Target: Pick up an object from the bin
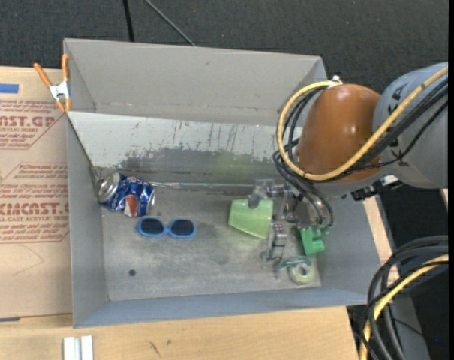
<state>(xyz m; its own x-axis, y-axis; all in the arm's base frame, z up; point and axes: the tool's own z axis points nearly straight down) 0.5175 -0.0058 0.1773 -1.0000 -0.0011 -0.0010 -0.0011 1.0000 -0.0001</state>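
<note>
My gripper (275,244) hangs low over the right part of the bin (211,280) floor, and I cannot tell whether it is spread or pressed together. Touching its left side lies a pale green block (249,217), near the back wall. It is squat and slightly tilted, and I can't make out a clear long axis. Crowding my right are a dark green clip (312,241) and a pale ring (302,273). Blue sunglasses (165,228) and a crushed can (127,195) lie well apart to the left.
</note>
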